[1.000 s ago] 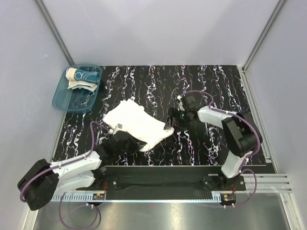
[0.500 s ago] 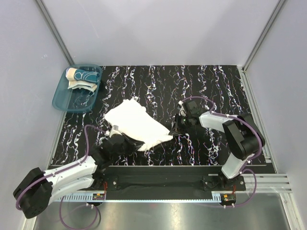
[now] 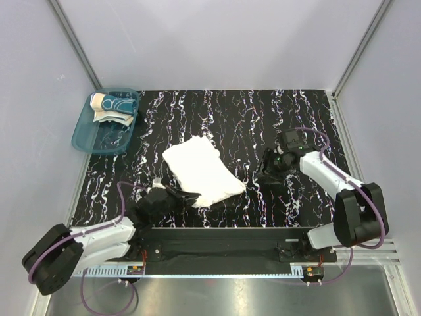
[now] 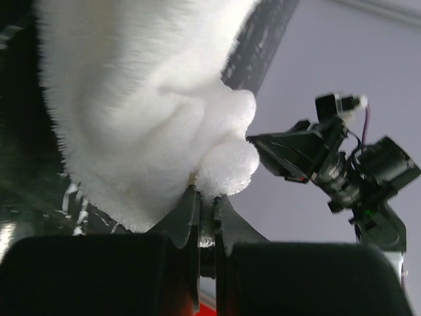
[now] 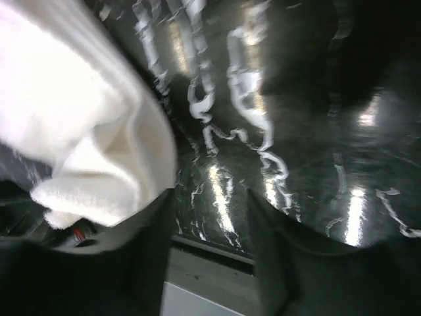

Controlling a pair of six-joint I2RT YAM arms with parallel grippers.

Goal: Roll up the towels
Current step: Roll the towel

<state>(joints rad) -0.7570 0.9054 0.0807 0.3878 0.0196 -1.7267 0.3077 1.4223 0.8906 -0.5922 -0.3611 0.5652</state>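
Your large plain white terry towel [image 3: 200,172] lies rumpled a little left of the middle of the black, white-veined table [image 3: 296,112], its long axis running from the far left to the near right; part of it is folded over itself, and its near-right corner rests flat on the surface. Your left gripper [image 4: 206,201] is clamped on the towel's near edge; the left wrist view shows both fingers pressed together with a nub of white pile pinched between them, the rest of the cloth rising above. Your right gripper [image 5: 209,197] sits to the right of the towel, near it; its fingers stand apart with only the glossy table showing between them, so it grips nothing. In the right wrist view a folded lip of the towel hangs just beside one finger; you cannot tell whether it touches. The smaller cream-tan towel with a dark teal-blue pattern [image 3: 110,105] lies bunched in the far end of the translucent teal plastic tub [image 3: 89,135]; the tub sits at the table's far left corner, well apart from the white towel and from both arms.
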